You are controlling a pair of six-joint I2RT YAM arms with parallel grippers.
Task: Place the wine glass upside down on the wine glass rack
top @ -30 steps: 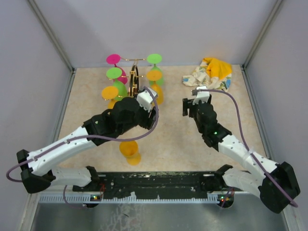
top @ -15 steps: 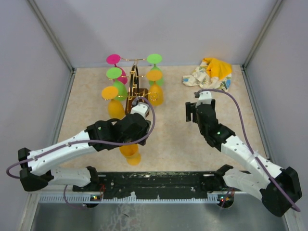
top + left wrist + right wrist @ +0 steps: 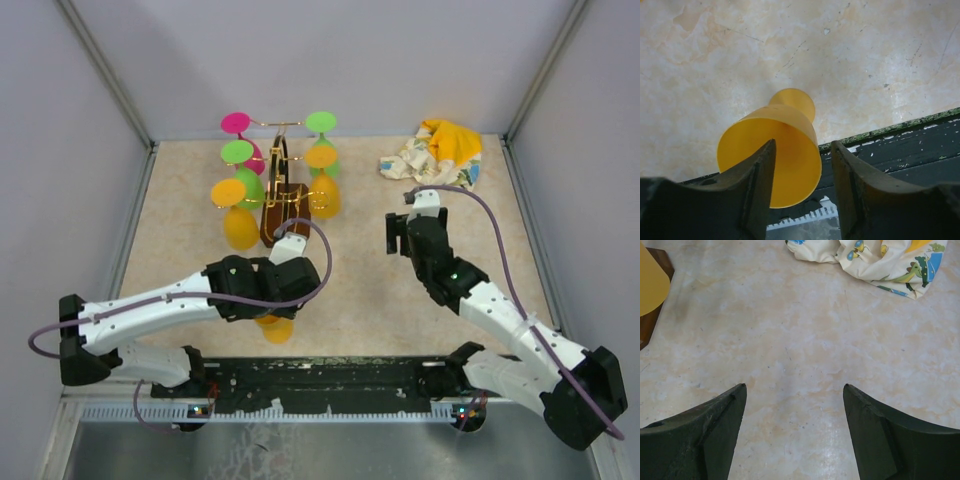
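Note:
An orange wine glass [image 3: 273, 326] stands upright on the table near the front edge. In the left wrist view its open mouth [image 3: 790, 155] faces the camera and its foot points away. My left gripper [image 3: 279, 296] hangs just above it, open; in the left wrist view [image 3: 803, 143] the jaws straddle the bowl's right wall without touching it. The wine glass rack [image 3: 283, 160], gold wire on a dark brown base [image 3: 284, 215], stands at the back with several pink, green and orange glasses hung upside down. My right gripper [image 3: 400, 226] is open and empty over bare table [image 3: 794, 385].
A crumpled white and yellow cloth [image 3: 437, 152] lies at the back right, also in the right wrist view [image 3: 875, 260]. A black strip [image 3: 330, 375] runs along the near table edge, just beyond the glass [image 3: 900, 145]. The rack's base corner [image 3: 661, 264] shows at the right wrist view's left edge.
My left arm has drawn back from the rack toward the near edge and come down over the upright orange glass. The right arm moved slightly right, then held still.

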